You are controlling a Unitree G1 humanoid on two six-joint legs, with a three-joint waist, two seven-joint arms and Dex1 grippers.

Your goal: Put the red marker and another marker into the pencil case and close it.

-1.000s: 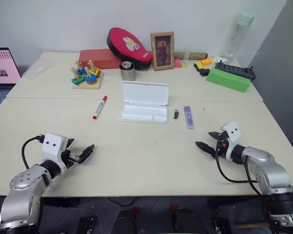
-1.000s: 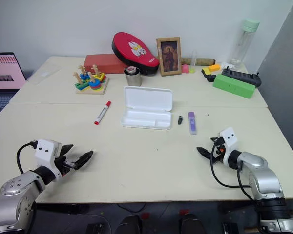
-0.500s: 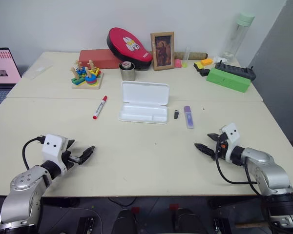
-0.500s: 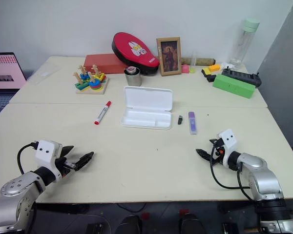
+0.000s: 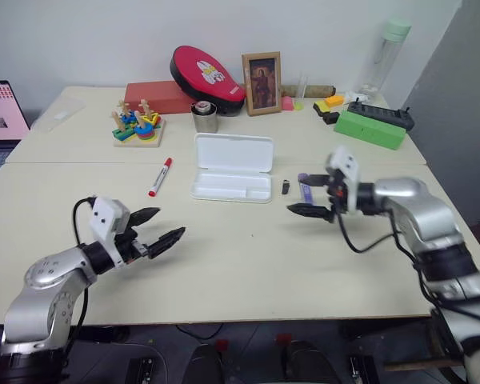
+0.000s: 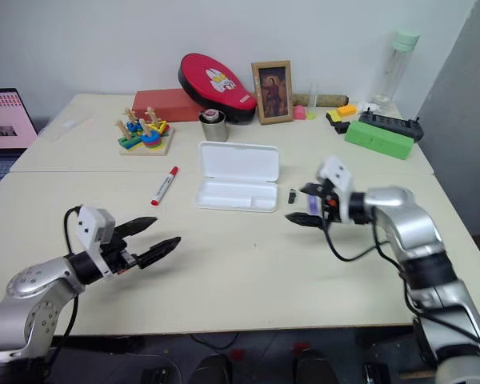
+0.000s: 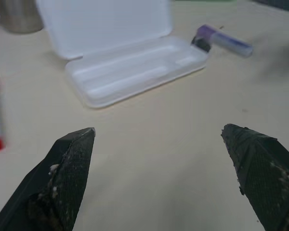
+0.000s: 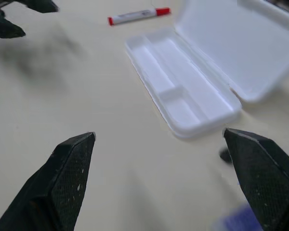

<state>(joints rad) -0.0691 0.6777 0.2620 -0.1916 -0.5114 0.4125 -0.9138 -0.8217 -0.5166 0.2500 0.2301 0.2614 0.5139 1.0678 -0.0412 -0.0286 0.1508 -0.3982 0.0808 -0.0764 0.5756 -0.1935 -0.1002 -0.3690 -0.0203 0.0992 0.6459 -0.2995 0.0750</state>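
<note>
The pencil case [image 5: 232,167] is a white hinged box lying open at mid-table, its tray [image 8: 179,98] empty. Left of it lies the red marker [image 5: 160,176], slim and white with a red cap. The other marker [image 7: 225,41], short and lavender, lies right of the case beside a tiny black object [image 5: 286,187]. My right gripper [image 6: 298,203] hovers open just in front of that purple marker, pointing left toward the case. My left gripper [image 5: 164,226] is open above the near-left table, aimed at the case with nothing between its fingers.
Along the back of the table stand a red oval pouch [image 5: 208,76], a picture frame [image 5: 262,72], a metal cup [image 5: 204,118], a wooden stacking toy [image 5: 138,126], a green box [image 5: 370,130] and a bottle [image 5: 388,52]. A laptop [image 5: 4,108] sits far left.
Both arms rose and swung inward. The right gripper travelled left and up from the near-right table to beside the purple marker. The left gripper moved right and up. Both stayed open.
</note>
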